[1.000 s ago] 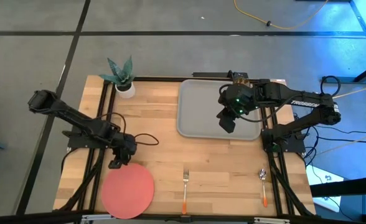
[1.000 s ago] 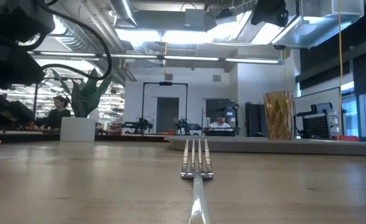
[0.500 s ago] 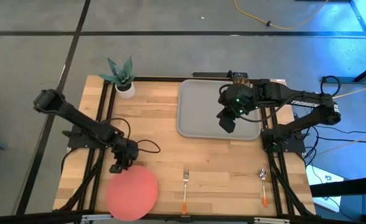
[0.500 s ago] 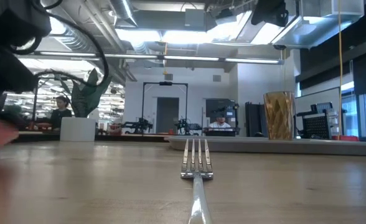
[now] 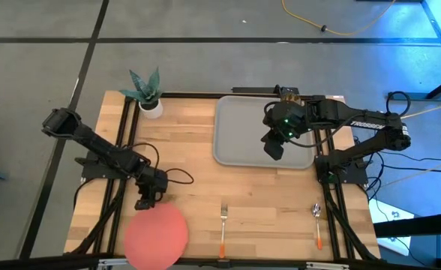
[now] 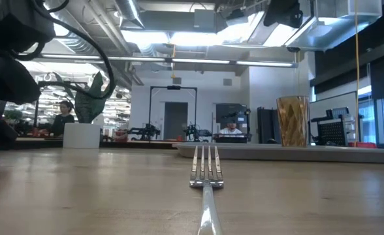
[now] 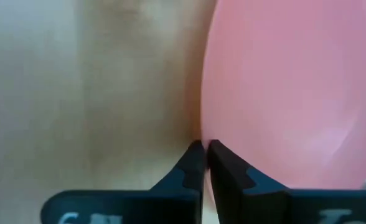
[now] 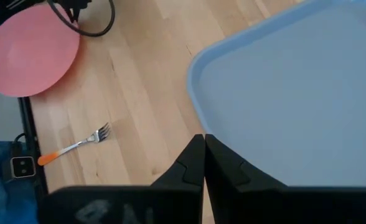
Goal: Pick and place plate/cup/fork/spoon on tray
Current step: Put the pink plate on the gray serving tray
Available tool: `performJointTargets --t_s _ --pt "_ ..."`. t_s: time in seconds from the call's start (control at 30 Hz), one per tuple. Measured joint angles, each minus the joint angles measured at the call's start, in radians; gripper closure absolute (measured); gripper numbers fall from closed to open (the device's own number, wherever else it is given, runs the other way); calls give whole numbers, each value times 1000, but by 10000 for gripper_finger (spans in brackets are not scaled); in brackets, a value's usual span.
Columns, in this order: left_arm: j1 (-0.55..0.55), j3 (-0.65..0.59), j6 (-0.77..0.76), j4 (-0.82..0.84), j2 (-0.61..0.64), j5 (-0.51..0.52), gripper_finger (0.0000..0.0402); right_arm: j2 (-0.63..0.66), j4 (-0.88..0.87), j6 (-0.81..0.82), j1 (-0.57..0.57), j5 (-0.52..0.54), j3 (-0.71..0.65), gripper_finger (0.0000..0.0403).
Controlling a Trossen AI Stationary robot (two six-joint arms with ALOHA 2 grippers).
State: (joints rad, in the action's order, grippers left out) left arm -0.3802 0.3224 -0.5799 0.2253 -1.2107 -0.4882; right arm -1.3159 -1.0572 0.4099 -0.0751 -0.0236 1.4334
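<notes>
Your coral-red plate (image 5: 155,234) sits at the table's near left corner, slightly past the edge, well apart from the grey tray (image 5: 258,132) at the far right. Your left gripper (image 7: 205,147) is at the plate's far rim, fingers pinched shut on that edge, so carry it toward the tray. Your right gripper (image 8: 203,142) hangs closed and empty above the tray's near edge.

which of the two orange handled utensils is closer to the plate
The fork, tined, lies mid-table just right of the coral plate. The spoon, with a rounded bowl, lies much farther off by the right edge.
</notes>
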Motion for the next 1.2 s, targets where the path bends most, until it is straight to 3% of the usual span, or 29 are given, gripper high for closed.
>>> performJointTargets --t_s 0.43,0.87,1.2 --pt "119 85 -65 27 92 -121 401 0 -11 -4 0 14 0 393" --pt "305 312 19 314 127 -86 401 1 -50 -81 0 24 49 397" --pt "461 488 228 513 97 -23 401 2 -116 -105 0 84 88 399"
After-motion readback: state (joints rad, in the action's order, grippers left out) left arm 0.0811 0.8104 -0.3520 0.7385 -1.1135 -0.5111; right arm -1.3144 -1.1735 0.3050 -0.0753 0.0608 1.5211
